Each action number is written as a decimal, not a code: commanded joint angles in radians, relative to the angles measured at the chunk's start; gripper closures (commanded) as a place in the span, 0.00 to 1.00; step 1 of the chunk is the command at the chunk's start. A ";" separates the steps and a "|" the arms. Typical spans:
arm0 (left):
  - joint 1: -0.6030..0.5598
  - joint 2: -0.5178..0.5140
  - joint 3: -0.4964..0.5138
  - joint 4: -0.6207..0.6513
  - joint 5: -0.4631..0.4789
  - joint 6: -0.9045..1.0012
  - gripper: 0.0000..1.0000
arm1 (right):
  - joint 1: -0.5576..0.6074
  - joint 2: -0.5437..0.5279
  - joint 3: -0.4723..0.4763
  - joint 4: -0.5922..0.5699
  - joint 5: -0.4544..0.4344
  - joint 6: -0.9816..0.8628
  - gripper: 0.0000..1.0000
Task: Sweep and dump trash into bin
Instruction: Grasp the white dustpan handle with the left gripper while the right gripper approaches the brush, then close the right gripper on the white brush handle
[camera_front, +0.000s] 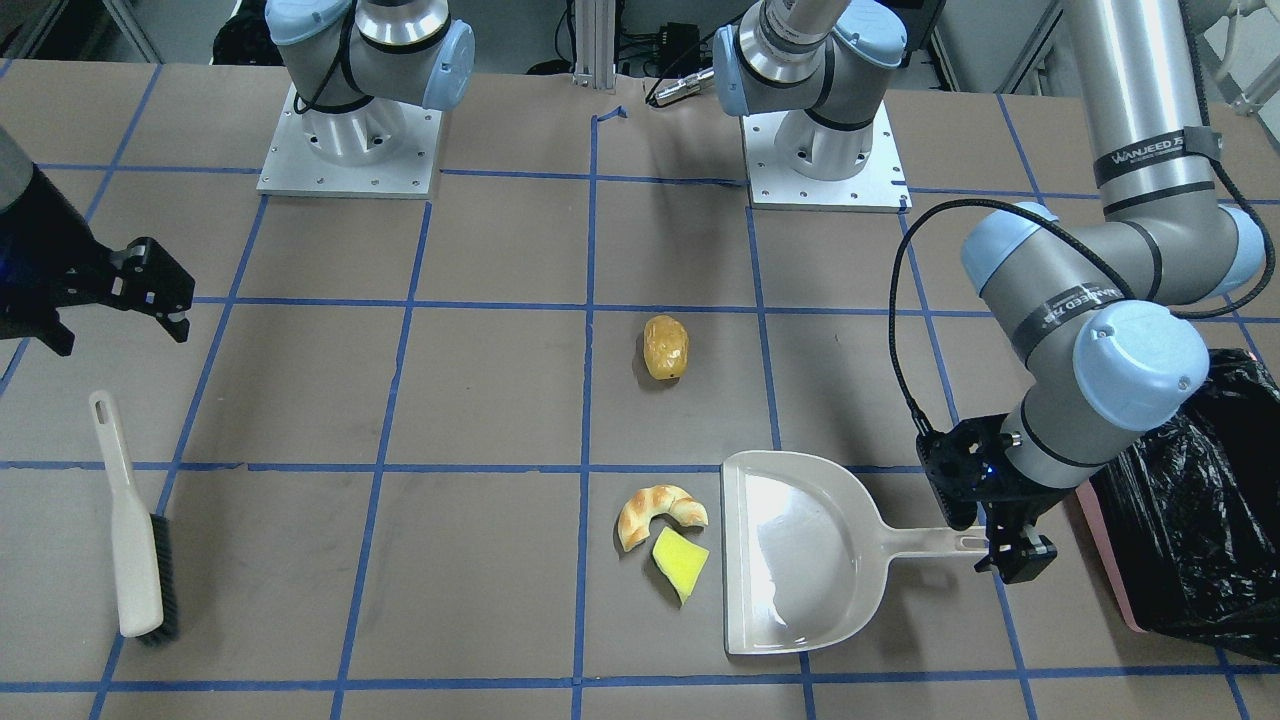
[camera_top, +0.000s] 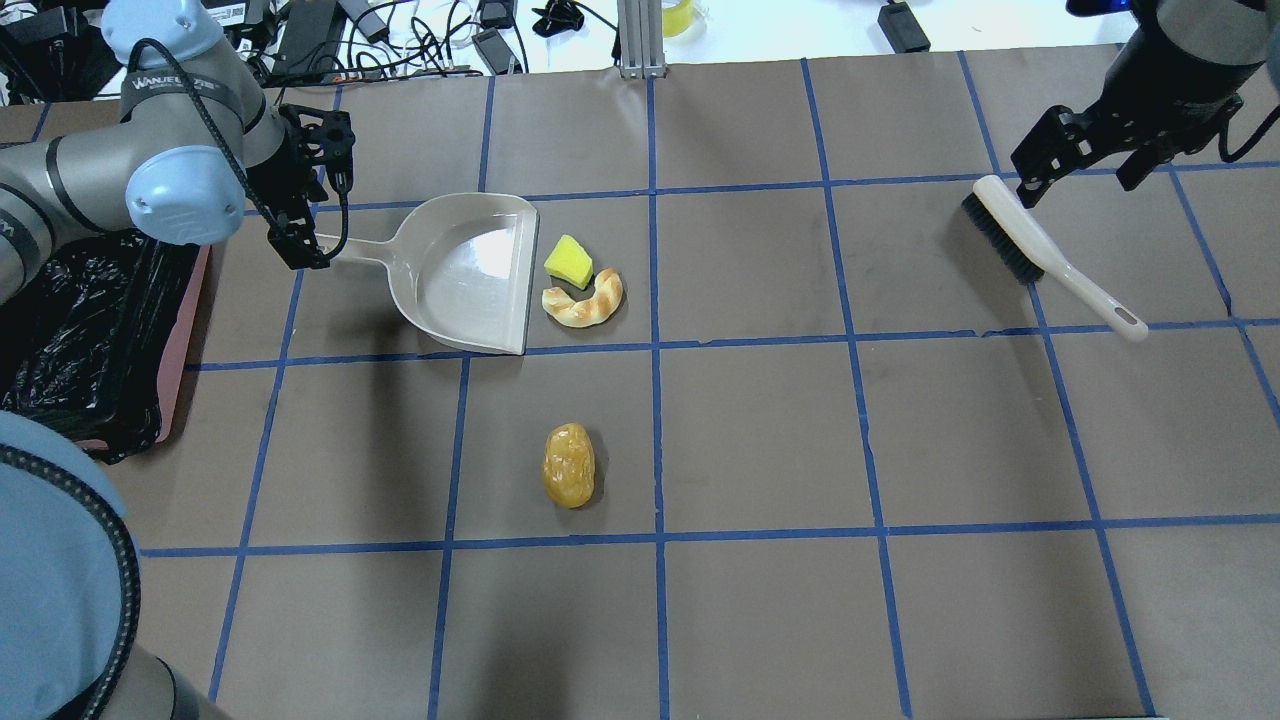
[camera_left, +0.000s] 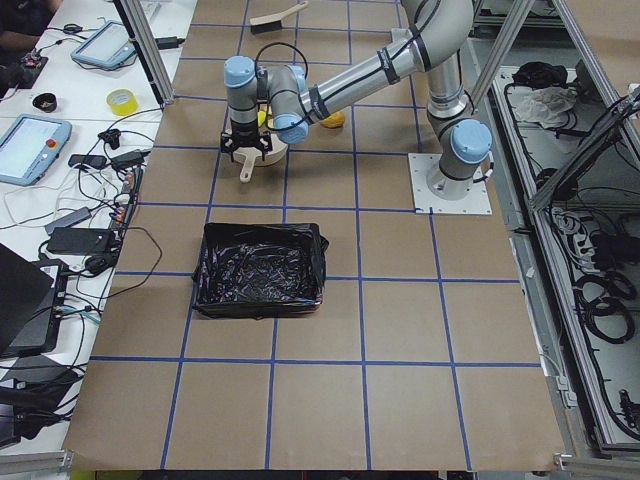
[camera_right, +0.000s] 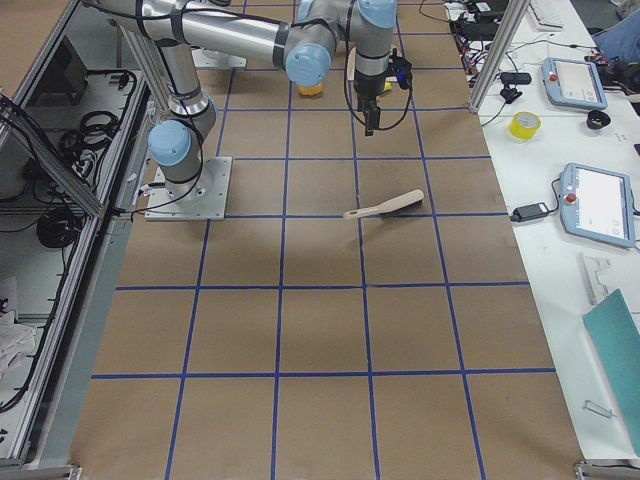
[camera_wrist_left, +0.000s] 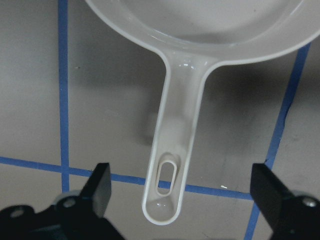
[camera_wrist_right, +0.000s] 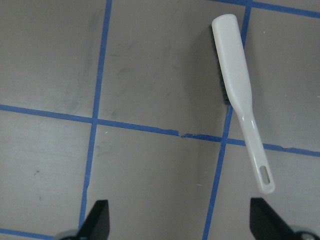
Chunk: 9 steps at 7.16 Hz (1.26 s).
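1. Left wrist-mounted view: the left gripper (camera_wrist_left: 181, 175) has its fingers (camera_wrist_left: 100, 190) spread wide. One stands on each side of the handle (camera_wrist_left: 175, 125) near its end, and neither touches it.
2. The step in hand looks like taking up the dustpan (camera_front: 800, 550). The gripper should come straight down and close squarely across the narrow stem just ahead of the hanging slot. A crooked pinch could let the pan twist.
3. The right gripper (camera_wrist_right: 181, 215) also has its fingers (camera_wrist_right: 97, 220) apart and holds nothing. The brush (camera_wrist_right: 235, 70) lies flat ahead of it, untouched.
4. The trash is all on the table (camera_front: 480, 380). The croissant (camera_front: 655, 510) and the sponge wedge (camera_front: 680, 565) touch each other just beside the pan's open lip. The bread roll (camera_front: 665, 347) sits well apart, nearer the robot.
5. The bin (camera_top: 185, 330) stands behind the left arm, on the table.
6. The pan is smooth, glossy cream plastic, and its handle is a shallow channel with raised edges, so it is likely slippery. Its flat front lip should stay pressed to the paper-covered tabletop while sweeping.
7. The brush has a pale rigid back with dark bristles along one side. The roll is rounded and shiny and likely to roll, while the wedge looks soft and porous. The bin's liner is crinkly black film.
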 joint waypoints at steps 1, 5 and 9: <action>0.006 -0.028 0.023 0.004 -0.002 0.042 0.02 | -0.067 0.096 0.000 -0.079 -0.010 -0.091 0.00; 0.006 -0.075 0.012 0.003 -0.030 0.039 0.02 | -0.142 0.248 0.012 -0.165 -0.052 -0.330 0.01; 0.006 -0.074 0.011 -0.003 -0.030 0.038 0.18 | -0.187 0.260 0.109 -0.174 -0.124 -0.428 0.10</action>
